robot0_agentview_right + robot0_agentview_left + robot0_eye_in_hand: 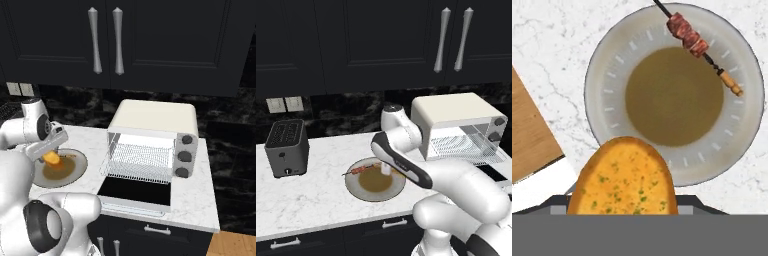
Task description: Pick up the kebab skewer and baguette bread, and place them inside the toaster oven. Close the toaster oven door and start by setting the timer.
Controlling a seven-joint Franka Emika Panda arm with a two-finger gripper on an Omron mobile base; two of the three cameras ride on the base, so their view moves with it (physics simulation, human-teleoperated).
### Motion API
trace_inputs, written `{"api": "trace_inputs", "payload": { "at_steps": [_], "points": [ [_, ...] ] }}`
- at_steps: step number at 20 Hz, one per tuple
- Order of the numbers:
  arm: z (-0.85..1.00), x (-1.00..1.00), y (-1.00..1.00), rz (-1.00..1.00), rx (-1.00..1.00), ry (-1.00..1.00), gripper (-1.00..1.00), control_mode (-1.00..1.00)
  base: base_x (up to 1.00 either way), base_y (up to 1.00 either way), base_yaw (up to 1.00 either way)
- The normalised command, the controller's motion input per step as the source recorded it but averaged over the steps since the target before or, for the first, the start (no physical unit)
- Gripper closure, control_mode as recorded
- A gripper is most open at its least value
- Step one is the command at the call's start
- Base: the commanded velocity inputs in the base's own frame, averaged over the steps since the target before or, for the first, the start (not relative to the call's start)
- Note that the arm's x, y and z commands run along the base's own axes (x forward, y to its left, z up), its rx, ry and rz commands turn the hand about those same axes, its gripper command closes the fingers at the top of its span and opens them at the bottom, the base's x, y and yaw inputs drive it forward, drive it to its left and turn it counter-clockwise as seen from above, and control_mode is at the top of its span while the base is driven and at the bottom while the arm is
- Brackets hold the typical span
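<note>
Though arm-hidden from the left, baguette bread [51,158] in the claw's [50,155] grip over the plate [75,172].

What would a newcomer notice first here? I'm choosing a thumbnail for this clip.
The golden baguette bread held in the gripper just above the near rim of the plate catches the eye first. On the plate's far rim lies the kebab skewer. To the right on the marble counter, the cream toaster oven stands with its door folded down, its wire rack bare.
</note>
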Motion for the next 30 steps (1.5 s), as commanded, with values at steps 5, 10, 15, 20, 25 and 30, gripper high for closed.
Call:
{"api": "trace_inputs", "payload": {
  "at_steps": [5,10,15,20,25,30],
  "points": [
    [0.72,-0.65,-0.24,0.10,-0.09,-0.16,1.00,-1.00,0.00,0.00,0.00],
    [0.72,-0.53,-0.47,0.10,-0.05,-0.10,1.00,-1.00,0.00,0.00,0.00],
    [0.31,-0.23,-0.94,0.05,-0.01,-0.06,1.00,-1.00,0.00,0.00,0.00],
    [0.35,-0.03,-0.95,0.05,0.00,-0.02,1.00,-1.00,0.00,0.00,0.00],
    [0.22,0.00,-0.95,0.03,0.00,-0.03,1.00,-1.00,0.00,0.00,0.00],
    [0.04,0.00,-0.87,0.09,0.00,-0.06,1.00,-1.00,0.00,0.00,0.00]
  ]
}}
